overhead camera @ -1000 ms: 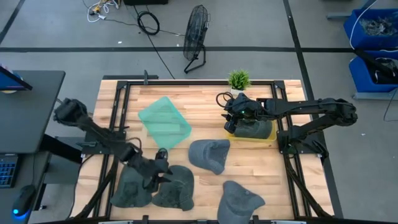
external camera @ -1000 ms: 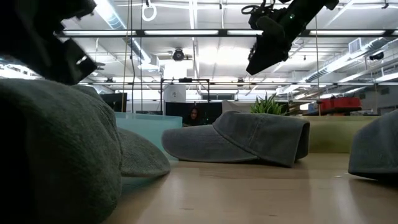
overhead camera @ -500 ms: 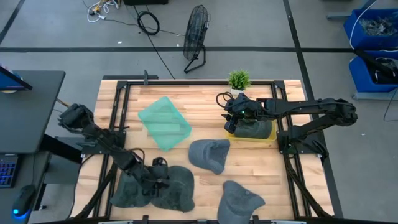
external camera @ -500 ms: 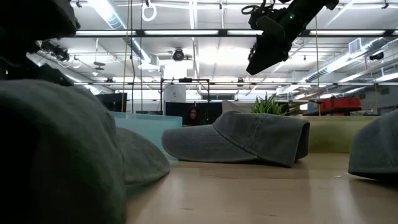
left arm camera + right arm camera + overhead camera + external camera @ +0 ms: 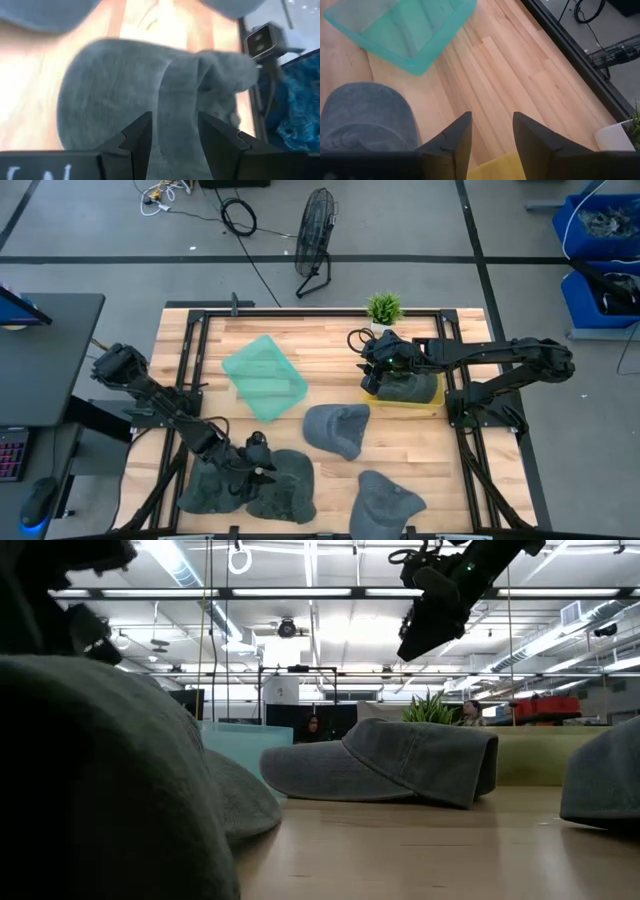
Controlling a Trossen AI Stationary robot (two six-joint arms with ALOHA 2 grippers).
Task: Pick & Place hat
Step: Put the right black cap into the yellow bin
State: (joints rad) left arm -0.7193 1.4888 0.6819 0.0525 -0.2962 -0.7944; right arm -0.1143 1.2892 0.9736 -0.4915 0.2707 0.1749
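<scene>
The hat [image 5: 283, 480] being gone for is lying at the near left corner of the table [image 5: 330, 340], bunched right up against a second grey cap [image 5: 208, 488]. Compared with a second ago, the left gripper [image 5: 256, 463] is being brought lower and further in over it, so it looks like the pick is only just being set up, nothing lifted yet. In the left wrist view the soft grey fabric [image 5: 150, 95] is being framed between the two dark fingers [image 5: 137, 142], which are being held apart with nothing clamped; whether the tips are already touching cloth can't be told.

The hat itself is looking floppy and rumpled, crown folded into a ridge, so probably a pinch on that fold is being lined up.

Further out, another cap [image 5: 337, 428] is sitting mid-table and one more [image 5: 388, 502] near the front edge. A teal bin [image 5: 264, 376] is lying at the back left. The right gripper [image 5: 378, 360] is being parked over the yellow tray [image 5: 432, 399], where a hat [image 5: 408, 387] is already resting, its claw open and empty.
</scene>
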